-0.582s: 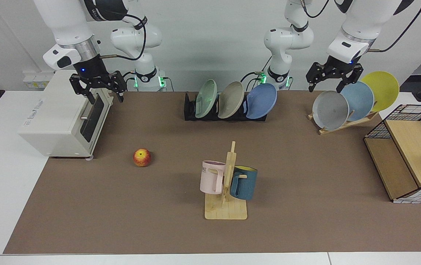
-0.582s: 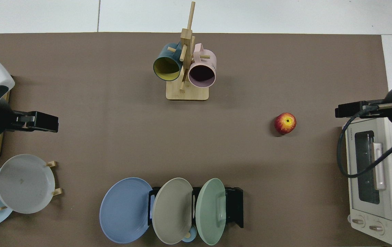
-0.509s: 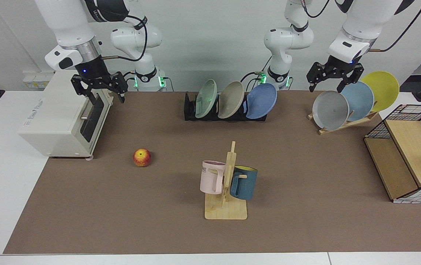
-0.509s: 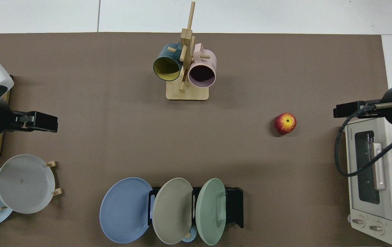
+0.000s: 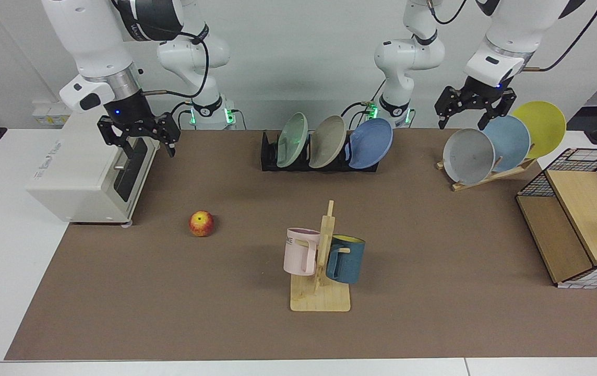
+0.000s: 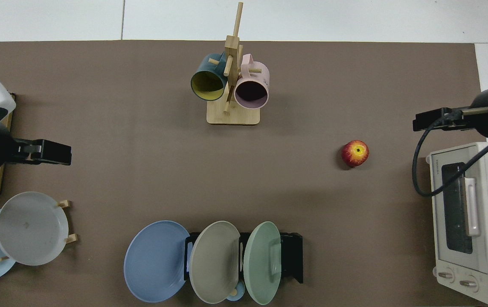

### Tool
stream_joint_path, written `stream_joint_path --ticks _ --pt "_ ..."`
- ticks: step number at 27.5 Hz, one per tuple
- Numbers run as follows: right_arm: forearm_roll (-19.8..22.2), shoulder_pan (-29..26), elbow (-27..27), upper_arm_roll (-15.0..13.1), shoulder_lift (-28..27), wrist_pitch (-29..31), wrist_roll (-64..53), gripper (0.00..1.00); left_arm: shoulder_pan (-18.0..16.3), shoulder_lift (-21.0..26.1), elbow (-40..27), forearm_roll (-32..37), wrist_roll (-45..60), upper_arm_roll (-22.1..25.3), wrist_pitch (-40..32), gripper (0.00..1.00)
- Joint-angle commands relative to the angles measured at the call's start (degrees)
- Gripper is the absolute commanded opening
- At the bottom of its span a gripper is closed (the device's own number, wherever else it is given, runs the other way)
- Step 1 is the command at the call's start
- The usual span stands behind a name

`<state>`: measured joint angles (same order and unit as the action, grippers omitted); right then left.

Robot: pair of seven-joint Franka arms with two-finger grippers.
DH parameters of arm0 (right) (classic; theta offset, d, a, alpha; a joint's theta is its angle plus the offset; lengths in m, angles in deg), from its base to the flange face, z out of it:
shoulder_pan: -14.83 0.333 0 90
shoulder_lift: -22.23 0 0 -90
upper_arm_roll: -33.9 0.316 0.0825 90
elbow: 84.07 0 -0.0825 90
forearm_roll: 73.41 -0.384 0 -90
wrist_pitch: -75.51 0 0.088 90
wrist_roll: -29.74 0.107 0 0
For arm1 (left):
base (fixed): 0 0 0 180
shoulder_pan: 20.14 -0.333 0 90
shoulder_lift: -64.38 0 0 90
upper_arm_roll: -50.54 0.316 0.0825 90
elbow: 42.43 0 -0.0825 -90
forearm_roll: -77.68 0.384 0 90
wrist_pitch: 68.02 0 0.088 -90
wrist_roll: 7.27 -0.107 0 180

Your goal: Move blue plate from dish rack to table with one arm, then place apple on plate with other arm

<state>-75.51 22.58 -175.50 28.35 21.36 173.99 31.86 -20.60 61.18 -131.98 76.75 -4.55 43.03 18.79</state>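
My right gripper (image 5: 138, 142) hung above the table (image 5: 434, 235), in front of the white toaster oven (image 5: 87, 169) and about level with the apple (image 5: 201, 223), with its 2 fingers spread wide and nothing between them. My left gripper (image 5: 469, 116) hovered high above the table, in front of the grey plate (image 5: 468, 156) in the slanted wooden rack (image 5: 491, 175), its fingers also wide apart and empty.

Taking the dish rack (image 5: 270, 154) as the landmark: the blue plate (image 5: 370, 143) stood in its end slot, on the side nearest my left gripper, leaning beside a beige plate (image 5: 327, 141) and a green plate (image 5: 292, 140). The apple sat on the table well in front of the dish rack, off toward the toaster oven. The wooden mug stand (image 5: 321, 282), carrying 1 pink mug (image 5: 301, 251) and 1 dark blue mug (image 5: 346, 259), stood in front of the dish rack, nearer the table's edge.

From above, the blue plate (image 6: 155, 261) overhung the end of the dish rack (image 6: 293, 256), the apple (image 6: 355, 153) lay apart from everything, and my right gripper (image 6: 429, 119) reached in just beside the toaster oven (image 6: 470, 221) while my left gripper (image 6: 50, 152) sat near the grey plate (image 6: 30, 228).
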Motion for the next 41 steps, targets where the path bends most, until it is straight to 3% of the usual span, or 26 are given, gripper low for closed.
stream_joint_path --ticks 1,11,18,22,29,34,41 --pt "0.17 -0.71 0.81 0.72 -0.45 -0.48 1.74 1.0 0.28 -0.67 -0.1 0.67 0.1 0.03 -1.12 1.0" --pt "0.35 -0.71 -2.53 0.72 -0.01 2.51 1.92 1.0 0.11 -4.45 -6.33 -0.03 -0.52 -0.14 -0.85 1.0" --pt "0.35 -0.63 -3.85 1.16 -0.01 4.53 3.58 1.0 0.02 -9.19 -16.69 -5.3 -0.6 -1.29 1.69 1.0" --pt "0.35 -0.63 -7.79 1.25 0.86 5.75 4.29 1.0 0.54 -11.65 -22.76 -5.4 -0.6 -1.46 5.11 1.0" --pt "0.26 -0.63 -15.79 1.25 1.04 14.71 4.38 1.0 0.81 -16.13 -37.17 -5.75 0.28 -6.12 15.3 1.0" --pt "0.26 -0.1 -21.95 1.6 0.69 23.67 4.82 1.0 1.07 -17.1 -43.24 -6.62 0.71 -7.7 19.7 0.99" --pt "0.35 0.96 -23.27 1.95 -2.73 27.73 4.99 1.0 1.25 -17.9 -48.17 -9.61 2.47 -8.23 20.24 1.0"
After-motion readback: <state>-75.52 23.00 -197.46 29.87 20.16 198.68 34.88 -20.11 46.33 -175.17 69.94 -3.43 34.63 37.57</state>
